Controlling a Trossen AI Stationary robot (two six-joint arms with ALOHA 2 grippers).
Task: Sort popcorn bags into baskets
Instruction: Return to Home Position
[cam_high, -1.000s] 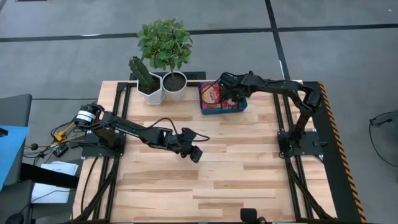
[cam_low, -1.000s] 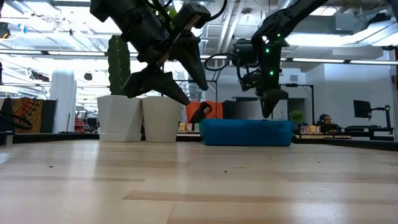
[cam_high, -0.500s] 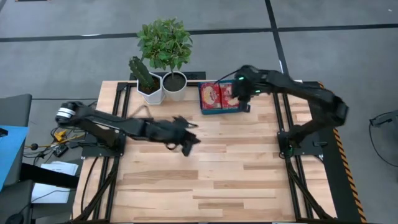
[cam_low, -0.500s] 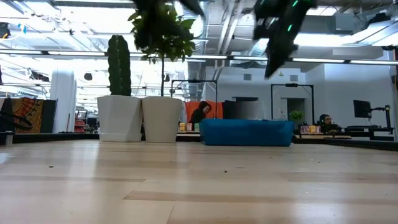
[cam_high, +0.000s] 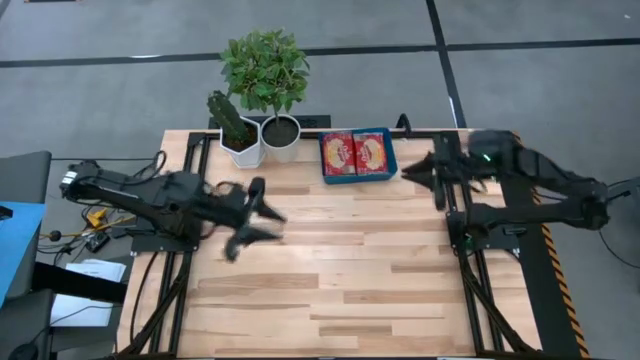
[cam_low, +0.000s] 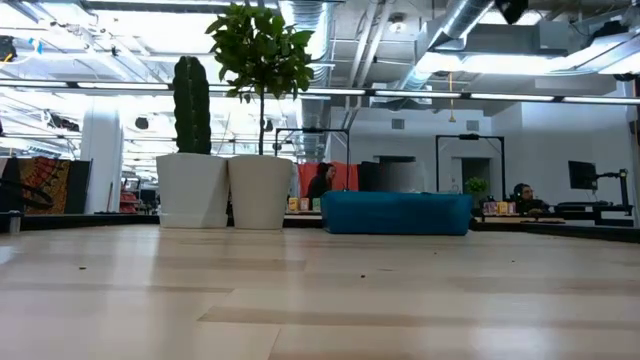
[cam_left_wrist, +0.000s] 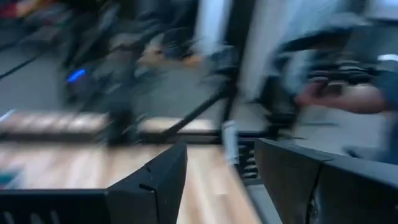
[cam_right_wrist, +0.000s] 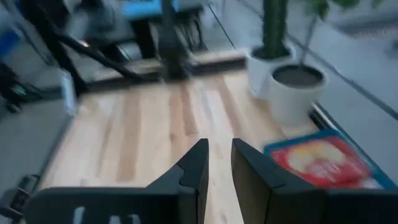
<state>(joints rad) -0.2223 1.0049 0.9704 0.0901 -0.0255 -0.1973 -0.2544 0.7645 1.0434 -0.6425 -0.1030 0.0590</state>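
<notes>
The blue tray (cam_high: 390, 170) stands at the table's far edge, right of middle. Two red popcorn bags (cam_high: 339, 153) (cam_high: 372, 153) lie flat in it, side by side. The tray also shows in the low view (cam_low: 397, 213) and, with one bag (cam_right_wrist: 317, 158), in the right wrist view (cam_right_wrist: 277, 148). My left gripper (cam_high: 250, 217) is open and empty above the table's left half; its fingers stand partway apart (cam_left_wrist: 217, 180). My right gripper (cam_high: 425, 175) is empty to the right of the tray, near the table's right edge, with a narrow gap between its fingers (cam_right_wrist: 219, 165).
Two white pots, one with a cactus (cam_high: 240, 146) and one with a leafy plant (cam_high: 281, 136), stand at the far edge left of the tray. Bare wood (cam_high: 350, 270) lies across the middle and near side. People show in the room beyond the table (cam_low: 322, 185).
My right gripper has risen from the tray's right half and gone toward the table's right edge. A second bag now shows where it stood. My left gripper has gone up and toward the table's left edge, turning as it went. Both have left the low view.
</notes>
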